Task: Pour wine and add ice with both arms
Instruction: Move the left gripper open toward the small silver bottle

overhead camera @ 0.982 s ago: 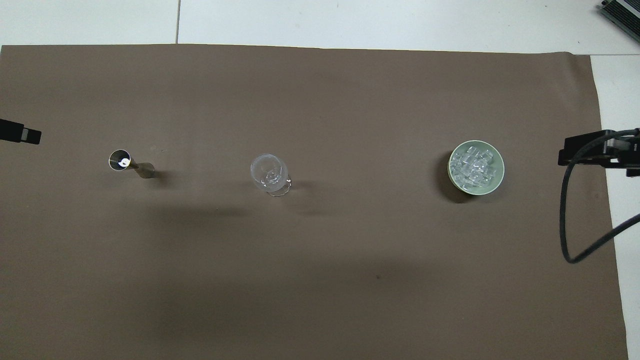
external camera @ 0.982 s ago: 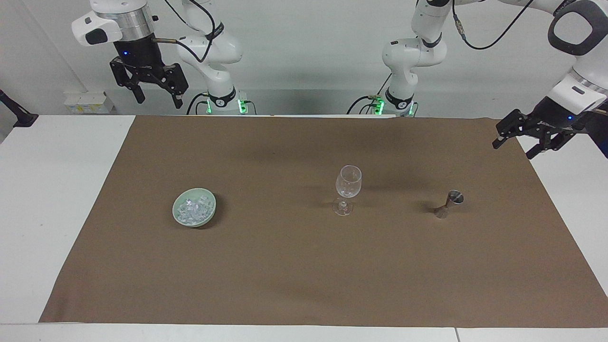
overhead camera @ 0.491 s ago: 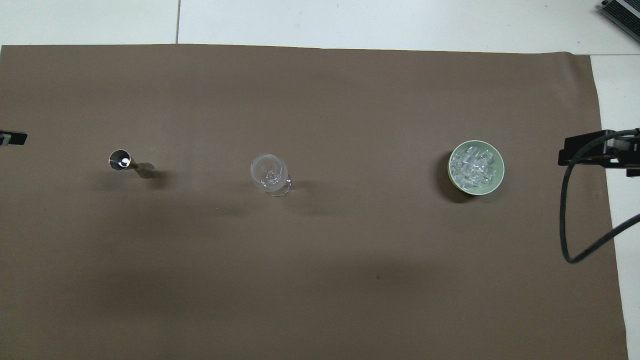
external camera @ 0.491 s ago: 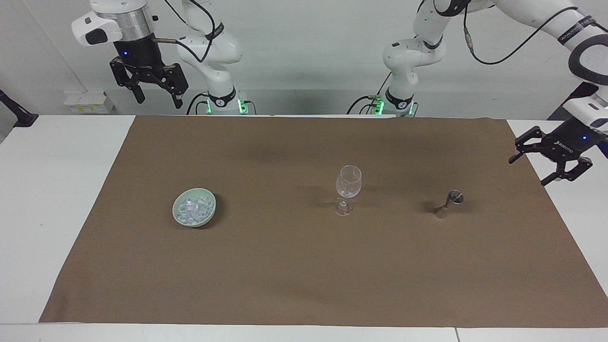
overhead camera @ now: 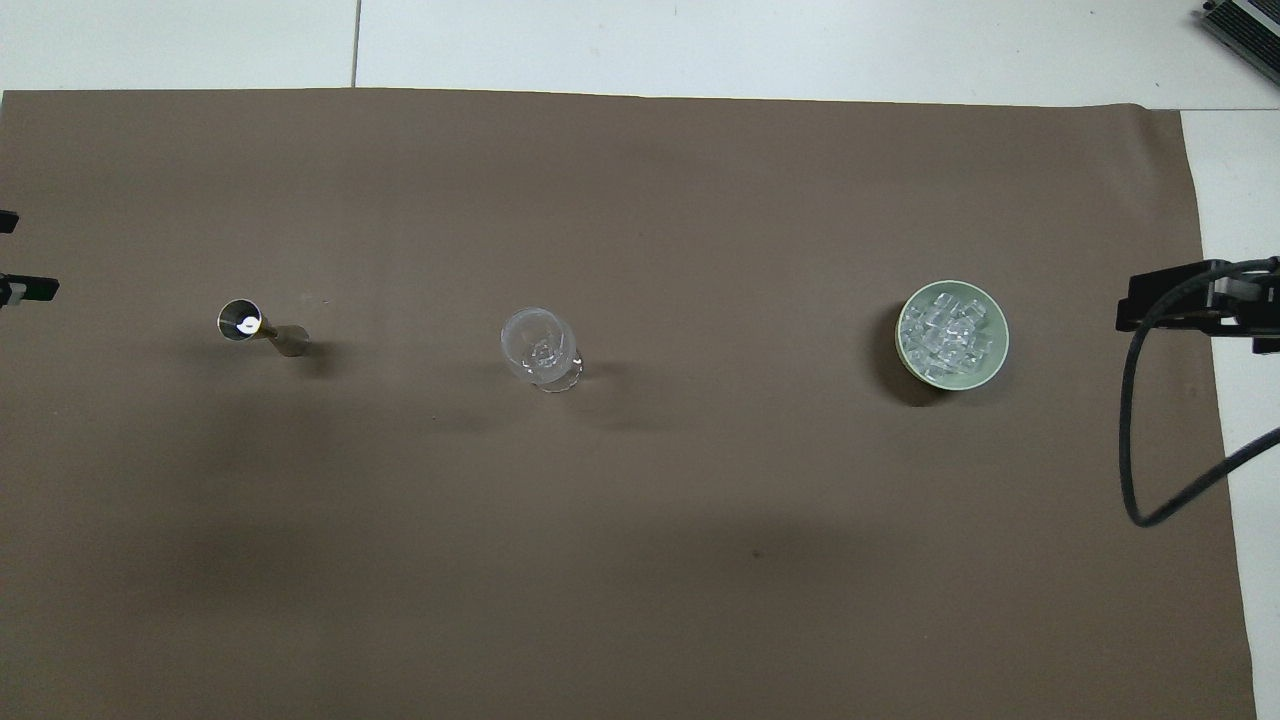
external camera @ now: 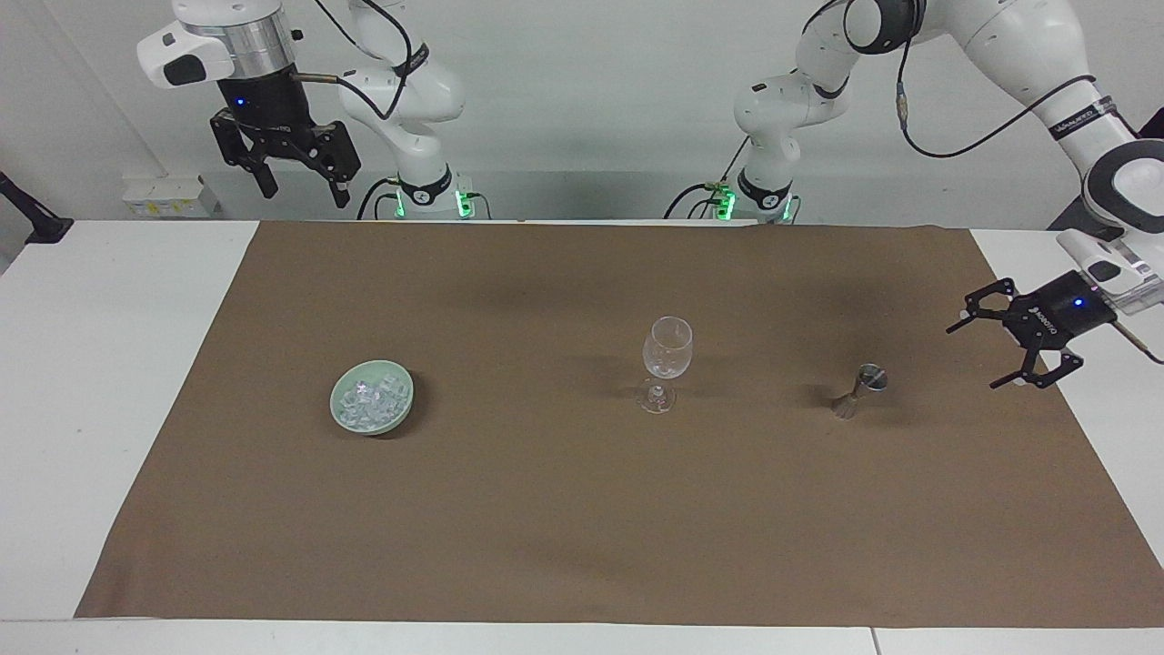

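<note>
While the right end effector (external camera: pixel 300 186) waits open and empty | left end effector (external camera: pixel 998 355), open and empty, has dropped toward the jigger (external camera: pixel 860 389) | pour step likely beginning.

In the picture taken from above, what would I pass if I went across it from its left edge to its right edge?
Left gripper at the edge → metal jigger → wine glass → green bowl holding the ice → right gripper with its black cable.
</note>
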Controlling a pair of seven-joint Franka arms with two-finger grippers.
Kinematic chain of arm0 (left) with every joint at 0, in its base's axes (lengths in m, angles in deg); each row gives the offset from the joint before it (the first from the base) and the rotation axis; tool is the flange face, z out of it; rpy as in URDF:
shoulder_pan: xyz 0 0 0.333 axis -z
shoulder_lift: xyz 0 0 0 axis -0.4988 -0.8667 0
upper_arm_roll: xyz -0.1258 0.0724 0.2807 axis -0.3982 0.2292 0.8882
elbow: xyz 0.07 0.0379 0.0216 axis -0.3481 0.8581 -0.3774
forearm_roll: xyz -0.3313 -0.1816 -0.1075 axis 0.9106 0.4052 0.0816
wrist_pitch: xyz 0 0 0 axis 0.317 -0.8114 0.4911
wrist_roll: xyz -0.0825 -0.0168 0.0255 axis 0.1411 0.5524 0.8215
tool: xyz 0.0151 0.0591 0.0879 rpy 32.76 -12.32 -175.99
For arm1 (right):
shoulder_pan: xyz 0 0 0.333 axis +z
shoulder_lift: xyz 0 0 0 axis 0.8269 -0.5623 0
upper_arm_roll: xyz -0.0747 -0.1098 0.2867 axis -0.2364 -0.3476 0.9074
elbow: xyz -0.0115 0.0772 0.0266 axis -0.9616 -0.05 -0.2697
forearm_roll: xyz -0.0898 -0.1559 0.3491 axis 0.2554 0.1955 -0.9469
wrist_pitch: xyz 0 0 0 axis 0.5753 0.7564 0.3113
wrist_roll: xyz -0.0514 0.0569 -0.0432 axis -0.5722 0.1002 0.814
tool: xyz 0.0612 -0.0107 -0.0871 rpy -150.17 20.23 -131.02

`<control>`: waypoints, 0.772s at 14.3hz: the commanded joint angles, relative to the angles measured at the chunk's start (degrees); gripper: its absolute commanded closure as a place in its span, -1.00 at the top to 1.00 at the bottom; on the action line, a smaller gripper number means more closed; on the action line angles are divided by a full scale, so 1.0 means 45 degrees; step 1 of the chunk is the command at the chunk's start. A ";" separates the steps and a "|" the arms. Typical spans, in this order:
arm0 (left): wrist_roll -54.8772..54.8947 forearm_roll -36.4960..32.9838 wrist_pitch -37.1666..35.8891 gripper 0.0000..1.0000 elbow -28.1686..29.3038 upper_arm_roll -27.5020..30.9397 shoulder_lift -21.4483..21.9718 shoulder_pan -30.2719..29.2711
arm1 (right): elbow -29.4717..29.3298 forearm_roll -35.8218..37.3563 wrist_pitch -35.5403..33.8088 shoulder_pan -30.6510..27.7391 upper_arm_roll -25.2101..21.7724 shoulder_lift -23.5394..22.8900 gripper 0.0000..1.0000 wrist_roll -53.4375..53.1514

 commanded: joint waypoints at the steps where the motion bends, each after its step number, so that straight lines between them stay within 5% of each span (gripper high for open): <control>1: 0.1314 0.0383 -0.0338 1.00 0.0269 -0.0091 -0.0056 -0.0412 | 0.0004 -0.0053 -0.0223 -0.0228 0.0089 0.0103 1.00 0.0199; 11: 0.3347 0.2724 -0.1860 1.00 0.0523 -0.0189 -0.1890 -0.1428 | 0.0004 -0.0053 -0.0223 -0.0228 0.0089 0.0103 1.00 0.0199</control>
